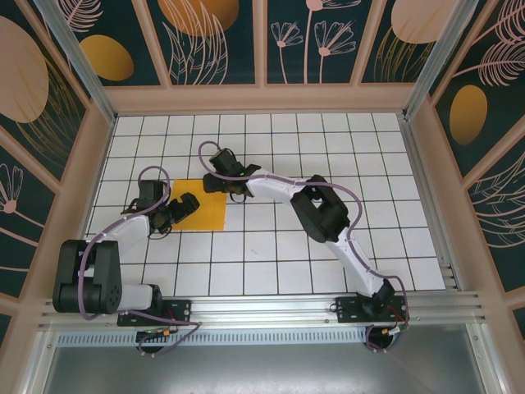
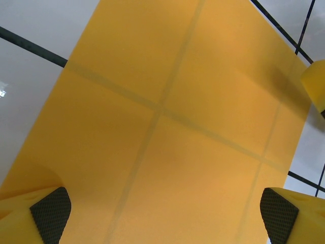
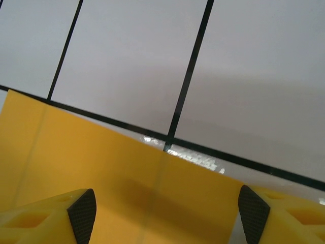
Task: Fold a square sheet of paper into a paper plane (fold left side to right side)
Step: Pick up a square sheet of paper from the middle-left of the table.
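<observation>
From above, the square sheet of paper [image 1: 208, 215] lies flat on the white tiled table [image 1: 328, 148], left of centre in the frame. The left gripper [image 1: 176, 212] hangs over its left part. The right gripper [image 1: 232, 189] reaches across from the lower right to the sheet's upper right corner. With one arm at each side, the setup looks ready for the left edge to be lifted and carried over to the right while the far side is kept in place. No fold is visible yet.

In the left wrist view the sheet [image 2: 172, 132] covers most of the frame, and the table's dark grid lines show faintly through the thin paper. Bare tile [image 2: 30, 91] shows at the upper left. The left gripper [image 2: 165, 223] has its jaws spread wide. Its two dark pads [image 2: 48, 216] sit at the lower corners and nothing is clamped between them. The paper passes flat beneath them, and I cannot tell whether they touch it. A yellow piece at the right edge is probably part of the other gripper.

In the right wrist view the sheet [image 3: 101, 178] fills the lower left, and its straight edge slants down toward the right across the grid. Bare tile [image 3: 254, 76] fills the rest of the frame. The right gripper [image 3: 167, 218] is also open, with pads [image 3: 81, 213] well apart astride that edge and holding nothing. It seems placed there to pin or guide the edge.
</observation>
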### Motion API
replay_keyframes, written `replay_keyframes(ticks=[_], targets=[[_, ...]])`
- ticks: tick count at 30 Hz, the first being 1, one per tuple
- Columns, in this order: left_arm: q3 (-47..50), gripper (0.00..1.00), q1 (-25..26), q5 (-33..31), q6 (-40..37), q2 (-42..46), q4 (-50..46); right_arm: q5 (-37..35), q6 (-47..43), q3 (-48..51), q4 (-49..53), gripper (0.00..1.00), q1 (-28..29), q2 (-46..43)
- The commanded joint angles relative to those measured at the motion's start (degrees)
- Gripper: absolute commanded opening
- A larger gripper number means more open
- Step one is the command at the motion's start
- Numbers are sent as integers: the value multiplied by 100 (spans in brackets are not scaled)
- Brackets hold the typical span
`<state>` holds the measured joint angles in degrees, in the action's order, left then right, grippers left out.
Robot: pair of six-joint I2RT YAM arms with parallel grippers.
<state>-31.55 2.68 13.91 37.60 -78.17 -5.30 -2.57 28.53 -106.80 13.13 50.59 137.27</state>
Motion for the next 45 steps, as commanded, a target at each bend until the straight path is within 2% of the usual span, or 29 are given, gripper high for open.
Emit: replay_keyframes(ticks=[1,14,17,22,26,32,36,42,45], targets=[[130,99,57,147,10,-122,-112,609,161,192,599,77,248,-178],[141,98,66,200,11,-110,-68,1079,144,59,559,70,292,-169],[140,98,66,225,17,-109,-55,1096,113,27,595,65,291,-171],[118,98,66,323,28,-24,18,1271,82,18,573,49,274,-215],[61,99,66,371,36,140,20,1444,73,109,462,42,233,-351],[-91,99,66,419,64,554,-41,1799,185,761,-92,33,81,-848],[-228,99,66,419,120,977,-68,2232,205,1550,-697,28,-125,-1404],[-420,99,66,553,178,1563,44,2999,-64,2873,-1589,27,-631,-2436],[-452,98,66,856,211,1749,325,3589,-312,3586,-1993,26,-1043,-3026]])
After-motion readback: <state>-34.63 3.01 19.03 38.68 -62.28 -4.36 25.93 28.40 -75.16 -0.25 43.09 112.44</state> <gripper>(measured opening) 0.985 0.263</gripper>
